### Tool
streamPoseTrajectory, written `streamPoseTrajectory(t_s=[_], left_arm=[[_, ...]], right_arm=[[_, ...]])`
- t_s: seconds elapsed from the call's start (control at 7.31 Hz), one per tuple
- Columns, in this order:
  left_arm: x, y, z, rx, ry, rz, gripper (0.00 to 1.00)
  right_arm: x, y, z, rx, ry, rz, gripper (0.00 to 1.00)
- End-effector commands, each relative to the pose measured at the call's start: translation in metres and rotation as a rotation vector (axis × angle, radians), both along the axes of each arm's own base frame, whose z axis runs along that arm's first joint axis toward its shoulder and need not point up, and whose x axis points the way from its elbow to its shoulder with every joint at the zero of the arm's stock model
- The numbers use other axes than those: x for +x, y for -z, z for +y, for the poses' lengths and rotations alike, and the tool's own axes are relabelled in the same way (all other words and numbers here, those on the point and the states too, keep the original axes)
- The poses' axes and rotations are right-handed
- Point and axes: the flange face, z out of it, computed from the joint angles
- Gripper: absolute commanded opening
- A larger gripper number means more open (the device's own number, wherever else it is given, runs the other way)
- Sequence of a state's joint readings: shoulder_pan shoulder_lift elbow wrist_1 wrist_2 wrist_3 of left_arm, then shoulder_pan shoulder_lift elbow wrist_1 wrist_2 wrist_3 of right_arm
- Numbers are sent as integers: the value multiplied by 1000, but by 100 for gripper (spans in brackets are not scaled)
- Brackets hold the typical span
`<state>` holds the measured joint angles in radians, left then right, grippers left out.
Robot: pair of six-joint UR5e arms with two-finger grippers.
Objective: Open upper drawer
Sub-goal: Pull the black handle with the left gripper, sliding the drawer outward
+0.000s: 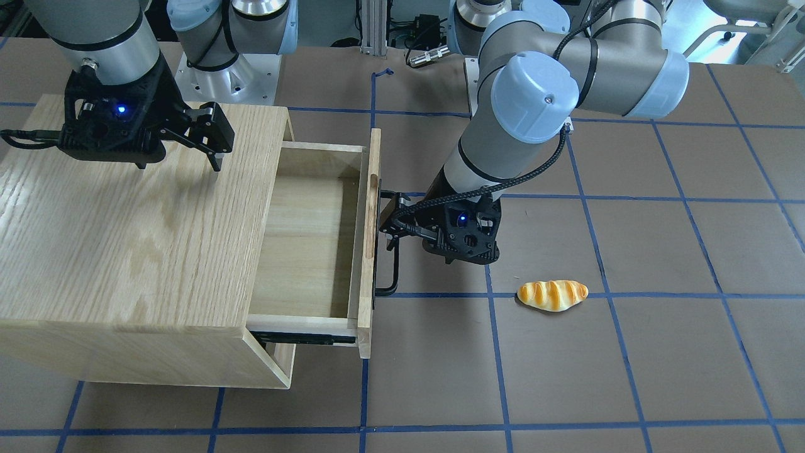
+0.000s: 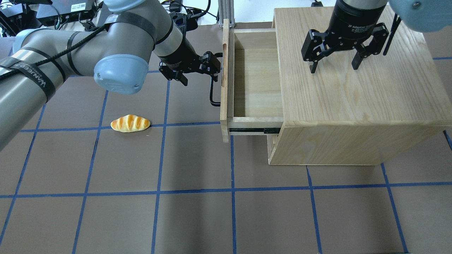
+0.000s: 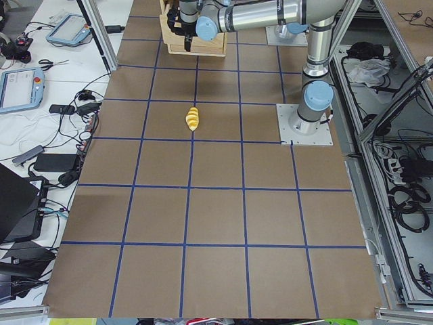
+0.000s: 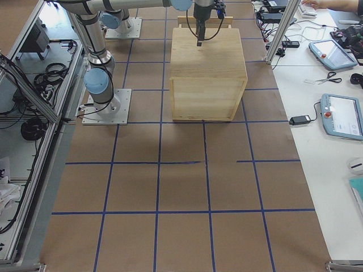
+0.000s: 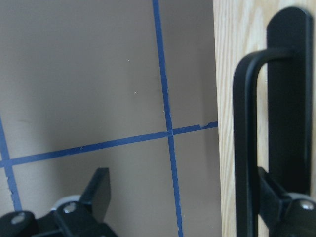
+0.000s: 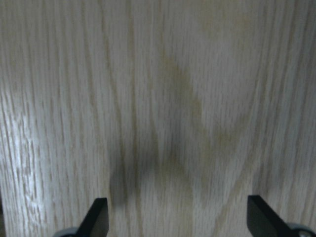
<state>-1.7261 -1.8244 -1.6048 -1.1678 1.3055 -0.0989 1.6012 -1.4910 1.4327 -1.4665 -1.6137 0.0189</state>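
The upper drawer (image 1: 371, 251) stands pulled well out of the oak cabinet (image 1: 126, 220), its inside bare; it also shows in the overhead view (image 2: 224, 106). Its black bar handle (image 2: 212, 95) runs along the front panel. My left gripper (image 2: 197, 72) is open beside the front panel. One of its fingers (image 5: 276, 197) sits between the handle (image 5: 244, 148) and the panel; the other finger (image 5: 98, 192) is out over the table. My right gripper (image 2: 333, 67) is open and empty just above the cabinet top (image 6: 158, 98).
A toy bread roll (image 1: 552, 295) lies on the brown gridded table, left of the drawer in the overhead view (image 2: 130, 124). A black side rail (image 2: 252, 130) shows under the drawer. A lower drawer stays closed beneath.
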Motion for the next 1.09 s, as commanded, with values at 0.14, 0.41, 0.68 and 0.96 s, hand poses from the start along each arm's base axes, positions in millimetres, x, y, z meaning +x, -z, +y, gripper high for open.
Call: streamPoseTrajectory(t_s=[0.14,0.41,0.68,0.96], left_arm=[[28,-2,-5,28,-40,-4,100],[46,-2,-7,56,-44,-9,100],[53,-7,-4,56,-51,-34,100],[65,-5,-4,72,-67,-78,100]], right_arm=[[-1,0,0,0,2,0,100],[0,0,0,0,1,0,100],[0,0,0,0,1,0,100],[0,0,0,0,-1,0,100]])
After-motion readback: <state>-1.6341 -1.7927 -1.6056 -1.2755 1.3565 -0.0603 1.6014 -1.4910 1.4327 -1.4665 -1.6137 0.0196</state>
